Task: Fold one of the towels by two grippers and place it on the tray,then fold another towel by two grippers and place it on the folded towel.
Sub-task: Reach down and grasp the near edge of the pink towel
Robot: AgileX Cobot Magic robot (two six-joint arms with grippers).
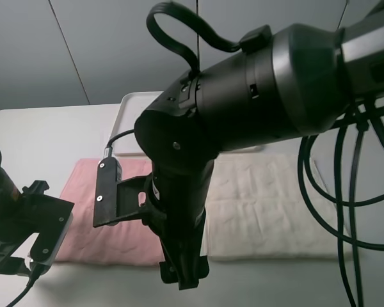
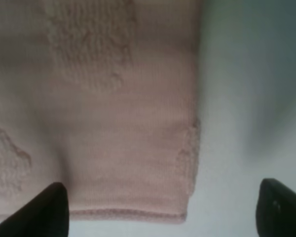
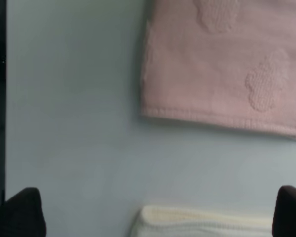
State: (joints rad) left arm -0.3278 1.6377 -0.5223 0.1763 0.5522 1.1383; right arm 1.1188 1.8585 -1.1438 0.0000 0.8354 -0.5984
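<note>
Both gape empty: your left gripper (image 2: 163, 212) sits at the pink towel's (image 1: 82, 214) seven o'clock, right gripper (image 3: 155, 215) at five.

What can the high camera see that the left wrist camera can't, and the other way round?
Only the high view shows the tray, the cream towel beside the pink towel, and the big right arm blocking the middle. Only the left wrist view shows one pink corner's hem and raised pattern close up, with the tips of the open left tool either side of it. Both show the pink towel lying on the white table.
</note>
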